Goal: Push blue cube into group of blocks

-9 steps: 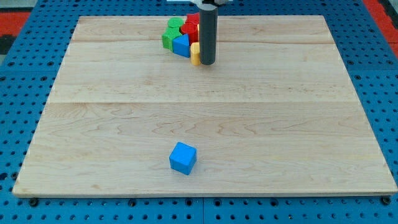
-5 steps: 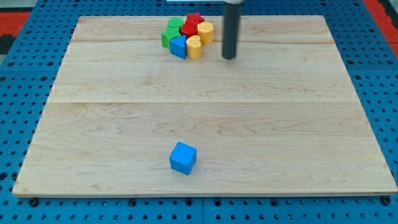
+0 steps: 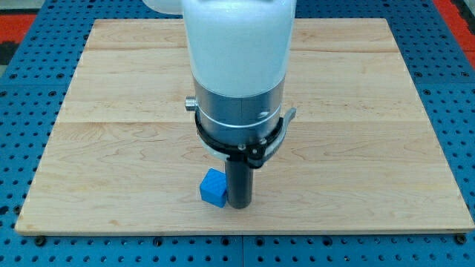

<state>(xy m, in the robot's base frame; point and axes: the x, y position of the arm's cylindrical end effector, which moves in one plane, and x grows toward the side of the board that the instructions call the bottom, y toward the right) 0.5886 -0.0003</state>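
The blue cube [image 3: 213, 187] sits on the wooden board [image 3: 89, 148] near the view's bottom, a little left of the middle. My tip [image 3: 239, 205] stands on the board right beside the cube, at its right and slightly lower side, touching or almost touching it. The arm's white and metal body [image 3: 239, 81] rises over the middle of the view and hides the group of blocks at the view's top.
The board lies on a blue perforated table [image 3: 22, 89]. The board's bottom edge [image 3: 237, 232] runs just below the cube and the tip.
My tip has moved from beside the group of blocks at the view's top down to the blue cube's right side. The cube has shifted and turned slightly. The arm now hides the group.
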